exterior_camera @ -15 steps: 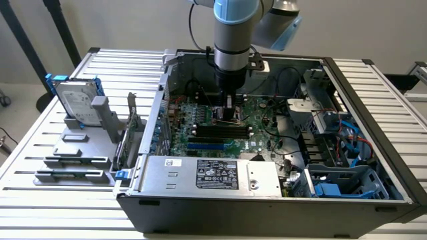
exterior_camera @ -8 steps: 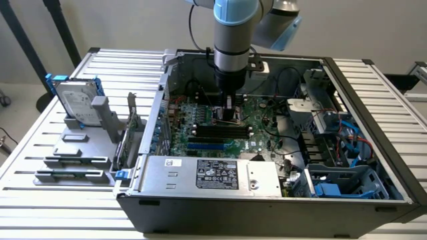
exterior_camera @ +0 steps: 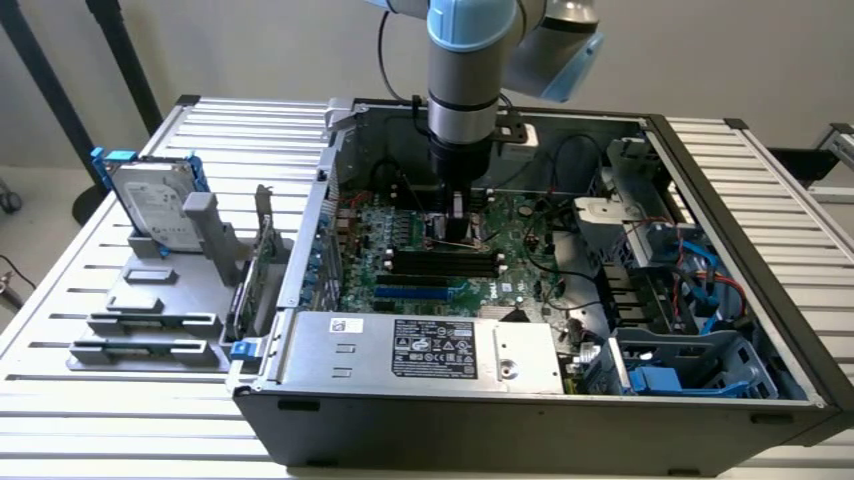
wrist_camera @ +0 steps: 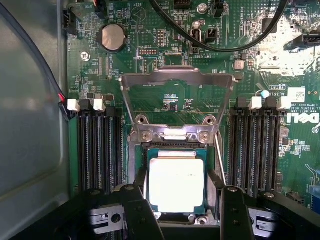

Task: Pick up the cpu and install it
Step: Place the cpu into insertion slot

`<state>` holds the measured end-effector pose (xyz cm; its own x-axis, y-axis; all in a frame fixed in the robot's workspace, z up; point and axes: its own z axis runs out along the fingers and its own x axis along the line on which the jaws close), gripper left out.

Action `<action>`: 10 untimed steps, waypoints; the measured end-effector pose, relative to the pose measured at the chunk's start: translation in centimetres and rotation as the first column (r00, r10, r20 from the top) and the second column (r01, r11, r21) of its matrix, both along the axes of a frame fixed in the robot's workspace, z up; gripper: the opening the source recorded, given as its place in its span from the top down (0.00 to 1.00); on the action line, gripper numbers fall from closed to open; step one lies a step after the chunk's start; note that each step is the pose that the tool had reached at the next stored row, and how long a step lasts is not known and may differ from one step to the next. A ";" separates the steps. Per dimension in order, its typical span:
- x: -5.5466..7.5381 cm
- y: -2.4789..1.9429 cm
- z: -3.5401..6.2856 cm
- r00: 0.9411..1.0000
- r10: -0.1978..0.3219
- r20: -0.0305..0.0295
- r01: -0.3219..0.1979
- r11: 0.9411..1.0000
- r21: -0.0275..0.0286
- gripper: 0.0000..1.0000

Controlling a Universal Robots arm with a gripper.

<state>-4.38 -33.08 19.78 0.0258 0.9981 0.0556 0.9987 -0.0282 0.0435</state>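
- Slatted metal desk point(exterior_camera: 80, 400) carries an open computer case point(exterior_camera: 534, 420), and your arm point(exterior_camera: 467, 70) reaches down into it from above.
- Nearest in the exterior view, the power supply point(exterior_camera: 427, 350) lies along the front of the case, well apart from the work. You have little to fear from it.
- Beyond it, black memory slots point(wrist_camera: 97, 150) flank the socket on both sides. If you drift sideways, a finger could knock their pale latches.
- Between those slots the cpu point(wrist_camera: 176, 182) lies flat in the socket, silver top up, with a green rim around it. You cannot tell whether it is fully seated. If a corner rides high, a push from above could bend the contacts beneath.
- Your claw point(wrist_camera: 182, 192) straddles the chip with its jaws wide. One of the fingers point(wrist_camera: 140, 215) is at the chip's edge, and the other is at the opposite edge. By my judgement the chip is gripped. A finger dragging on the rim could pull the chip out of square.
- Just beside one finger runs the thin socket lever point(wrist_camera: 218, 160), which that finger could snag.
- Further on, the retention frame point(wrist_camera: 177, 80) stands raised on its hinge and is not yet closed over the chip.
- Farthest, a black cable point(wrist_camera: 220, 47) loops across the board, well apart from your fingers.
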 end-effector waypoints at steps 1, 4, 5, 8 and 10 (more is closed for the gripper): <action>0.0 0.08 0.00 1.000 0.000 0.000 0.000 1.000 -0.001 0.45; 0.0 0.16 -0.02 1.000 0.000 0.000 0.000 1.000 -0.003 0.45; 0.0 0.16 -0.02 1.000 0.000 0.000 0.000 1.000 -0.004 0.45; 0.0 0.17 -0.04 1.000 0.000 0.001 0.000 1.000 -0.006 0.45; 0.0 0.17 -0.05 1.000 0.000 0.002 0.000 1.000 -0.008 0.45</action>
